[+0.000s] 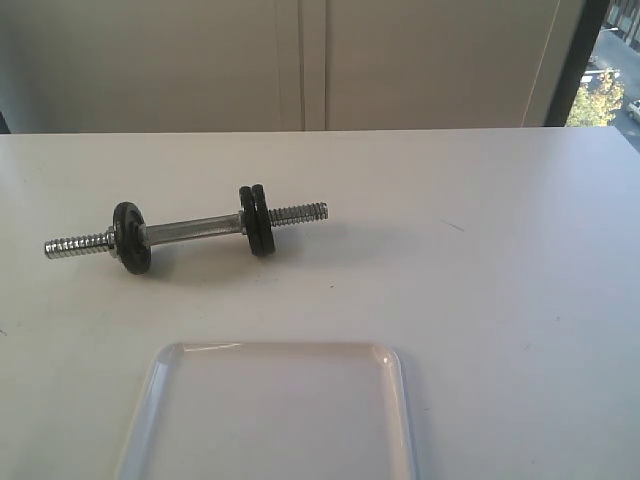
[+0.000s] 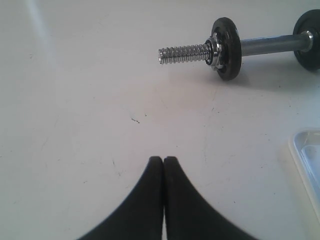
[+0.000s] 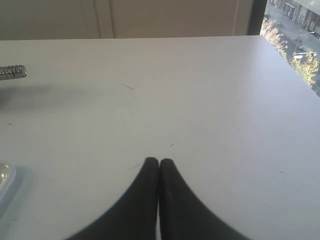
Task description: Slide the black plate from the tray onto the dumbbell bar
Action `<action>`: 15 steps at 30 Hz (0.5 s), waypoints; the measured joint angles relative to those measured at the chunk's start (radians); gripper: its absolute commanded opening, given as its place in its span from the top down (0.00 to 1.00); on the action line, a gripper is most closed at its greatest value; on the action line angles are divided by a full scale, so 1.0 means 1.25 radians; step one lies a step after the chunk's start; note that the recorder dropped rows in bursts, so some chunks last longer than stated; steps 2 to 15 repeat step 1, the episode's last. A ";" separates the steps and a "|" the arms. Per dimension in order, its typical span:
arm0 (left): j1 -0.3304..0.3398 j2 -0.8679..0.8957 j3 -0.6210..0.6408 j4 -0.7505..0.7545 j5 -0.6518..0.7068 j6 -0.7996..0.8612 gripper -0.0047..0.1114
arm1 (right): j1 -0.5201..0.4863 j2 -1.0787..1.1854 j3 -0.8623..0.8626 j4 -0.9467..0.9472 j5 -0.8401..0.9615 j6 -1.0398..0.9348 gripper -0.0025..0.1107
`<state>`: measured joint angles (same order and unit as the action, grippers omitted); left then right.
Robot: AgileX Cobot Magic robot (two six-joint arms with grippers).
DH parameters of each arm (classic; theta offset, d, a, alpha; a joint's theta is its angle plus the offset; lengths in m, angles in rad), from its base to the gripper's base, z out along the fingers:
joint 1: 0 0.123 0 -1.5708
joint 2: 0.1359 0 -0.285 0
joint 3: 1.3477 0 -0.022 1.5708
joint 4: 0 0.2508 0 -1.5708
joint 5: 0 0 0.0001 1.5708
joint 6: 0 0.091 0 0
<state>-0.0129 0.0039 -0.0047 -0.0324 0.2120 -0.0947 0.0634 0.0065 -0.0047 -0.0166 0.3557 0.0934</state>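
Observation:
The dumbbell bar (image 1: 195, 228) lies on the white table, chrome with threaded ends. It carries one black disc (image 1: 131, 237) near its left end and two black discs side by side (image 1: 258, 219) near its right end. The translucent tray (image 1: 280, 346) sits at the front, and its visible part holds nothing. No loose black plate shows in any view. My left gripper (image 2: 163, 159) is shut and empty above bare table, short of the bar's threaded end (image 2: 182, 53). My right gripper (image 3: 159, 161) is shut and empty, well away from the bar's other end (image 3: 12, 72). Neither gripper appears in the exterior view.
A corner of the tray (image 2: 307, 150) shows at the edge of the left wrist view, and another corner (image 3: 4, 180) in the right wrist view. The table's far edge meets a wall, with a window (image 1: 600, 70) at the right.

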 measured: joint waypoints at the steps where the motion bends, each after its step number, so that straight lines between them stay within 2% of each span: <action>1: 0.000 0.000 0.000 0.000 0.000 0.000 0.96 | 0.000 0.000 0.000 0.000 0.000 0.000 0.98; 15: 0.000 0.000 0.000 0.000 0.000 0.000 0.96 | 0.000 0.000 0.000 0.000 0.000 0.000 0.98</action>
